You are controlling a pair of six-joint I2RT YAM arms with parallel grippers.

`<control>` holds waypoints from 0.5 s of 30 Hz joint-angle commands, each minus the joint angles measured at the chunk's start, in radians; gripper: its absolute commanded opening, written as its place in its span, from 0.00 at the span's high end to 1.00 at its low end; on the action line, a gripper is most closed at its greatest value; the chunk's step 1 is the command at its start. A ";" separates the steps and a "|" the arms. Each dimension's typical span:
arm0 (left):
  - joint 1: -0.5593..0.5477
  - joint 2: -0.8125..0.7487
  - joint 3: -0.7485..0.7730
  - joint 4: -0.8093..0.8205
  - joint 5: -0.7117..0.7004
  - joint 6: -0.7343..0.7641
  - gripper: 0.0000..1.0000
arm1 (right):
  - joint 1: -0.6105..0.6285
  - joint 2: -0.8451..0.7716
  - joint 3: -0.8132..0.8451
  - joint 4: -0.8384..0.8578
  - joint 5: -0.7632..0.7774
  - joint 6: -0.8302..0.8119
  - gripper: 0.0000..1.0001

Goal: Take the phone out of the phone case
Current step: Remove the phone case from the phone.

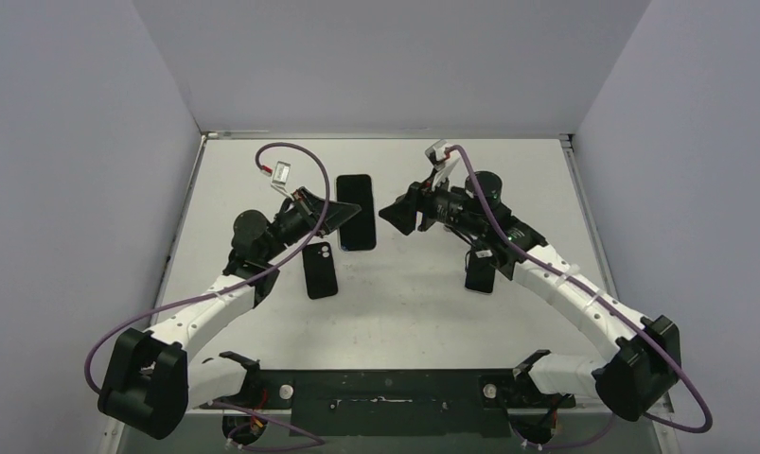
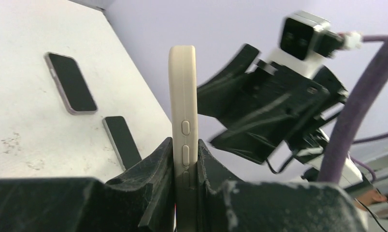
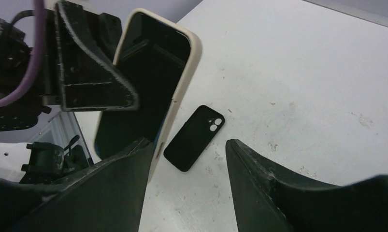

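Left gripper is clamped narrowly on the cream phone case, which is held off the table at far centre. The phone sits inside, its dark face filling the rim. Just near of it an empty black phone case lies flat. Right gripper stands just right of the case, jaws apart and empty. A second handset lies beneath the right arm.
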 commanded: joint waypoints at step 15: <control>-0.005 0.015 0.059 0.137 -0.243 -0.030 1.00 | 0.000 -0.051 -0.096 0.168 -0.187 0.537 0.42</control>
